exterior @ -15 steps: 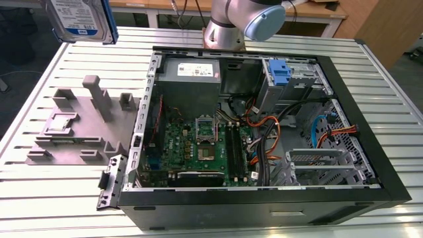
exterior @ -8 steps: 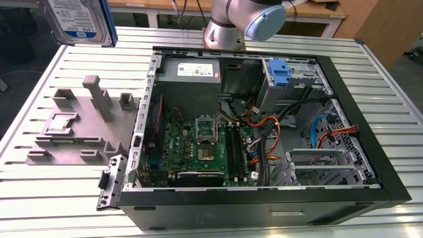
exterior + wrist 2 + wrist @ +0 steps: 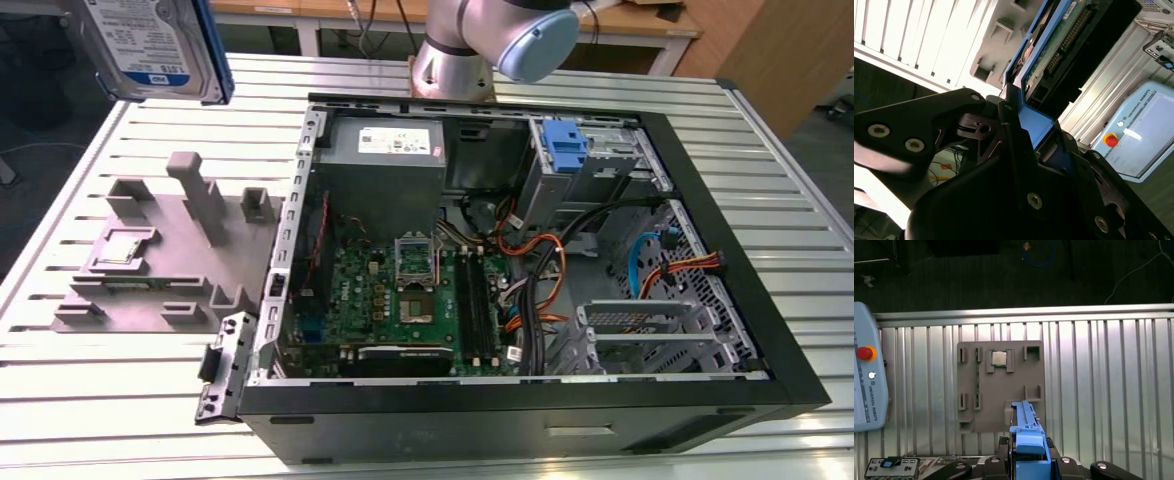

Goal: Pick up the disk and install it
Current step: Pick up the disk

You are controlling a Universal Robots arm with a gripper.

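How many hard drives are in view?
1. The disk in its blue carrier is held by the gripper above the grey fixture, at the exterior view's upper left. Others may be hidden inside the computer case.

disk [image 3: 158, 45]: white-and-blue printed label | power supply [image 3: 380, 168]: white sticker | teach pendant [image 3: 1141, 135]: lettering along edge

**Robot arm** [image 3: 454, 50]: smooth cylindrical segments of silver-grey metal. A rounded pale blue cap [image 3: 537, 40] closes one joint housing.

**End effector** [image 3: 1036, 127]: matte black, built of flat angular linkage plates joined at round pivots. In the second wrist view, bright silver screw heads [image 3: 878, 130] sit recessed in the plates, singly and in pairs. In the first wrist view, its black links [image 3: 1106, 469] carry similar small silver screws [image 3: 1062, 460].
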